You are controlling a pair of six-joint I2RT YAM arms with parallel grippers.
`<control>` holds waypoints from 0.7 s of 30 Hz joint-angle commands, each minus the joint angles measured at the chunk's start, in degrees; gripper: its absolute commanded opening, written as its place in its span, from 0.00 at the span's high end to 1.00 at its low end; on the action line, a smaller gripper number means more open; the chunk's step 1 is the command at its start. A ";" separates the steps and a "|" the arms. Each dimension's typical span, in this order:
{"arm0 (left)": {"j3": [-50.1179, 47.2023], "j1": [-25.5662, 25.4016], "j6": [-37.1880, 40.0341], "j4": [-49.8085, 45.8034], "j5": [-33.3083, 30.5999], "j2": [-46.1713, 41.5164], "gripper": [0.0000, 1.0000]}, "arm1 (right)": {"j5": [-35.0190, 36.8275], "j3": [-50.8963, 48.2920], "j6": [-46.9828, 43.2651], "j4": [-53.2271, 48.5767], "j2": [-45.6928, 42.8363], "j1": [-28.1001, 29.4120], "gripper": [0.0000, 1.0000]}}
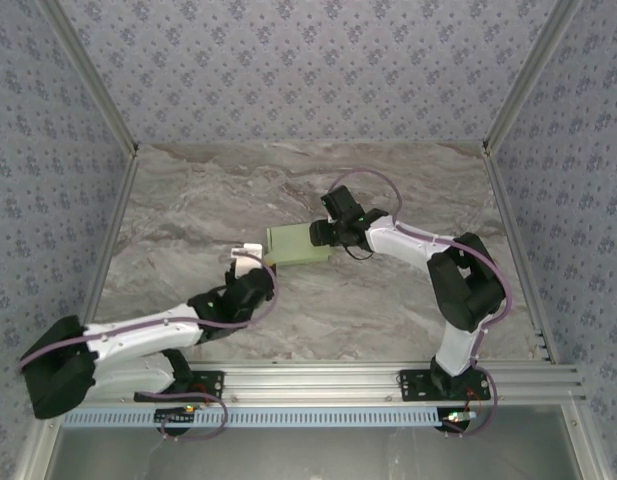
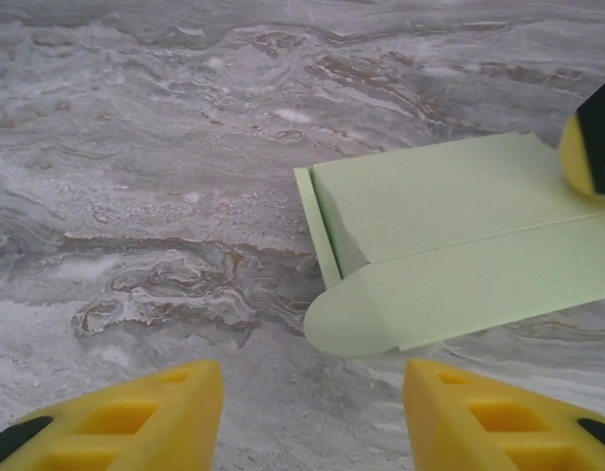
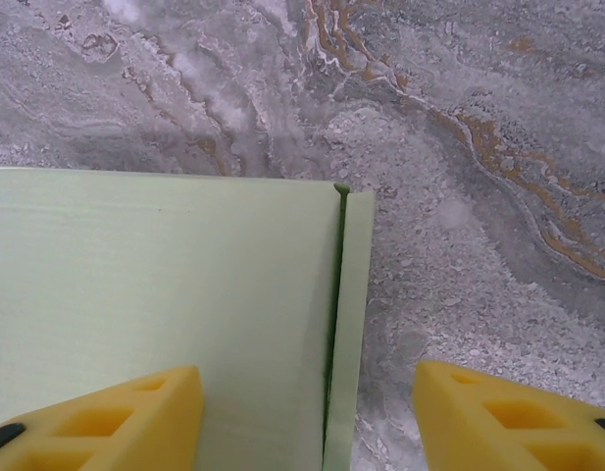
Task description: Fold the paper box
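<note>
Paper box (image 2: pixel 449 235), rounded flap (image 2: pixel 346 329) in left wrist view, left claw (image 2: pixel 312 392) apart, right claw (image 3: pixel 307 392) apart.

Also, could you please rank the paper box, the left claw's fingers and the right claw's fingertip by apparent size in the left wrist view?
1. The paper box, cropped at the right.
2. Both fingers of the left claw, alike; nearness enlarges them.
3. The fingertip of the right claw, mostly out of frame.
</note>
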 commanded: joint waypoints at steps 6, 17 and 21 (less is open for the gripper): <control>8.85 13.31 4.82 -9.16 18.05 0.17 0.48 | 1.35 2.26 -2.08 -2.05 1.67 -0.06 0.39; 17.09 23.62 5.82 -3.51 34.10 20.87 0.45 | 2.66 2.32 -2.72 -2.56 3.34 -0.15 0.39; 17.19 23.69 5.40 -1.22 34.69 25.28 0.44 | 2.83 2.19 -3.06 -2.28 4.30 -0.30 0.40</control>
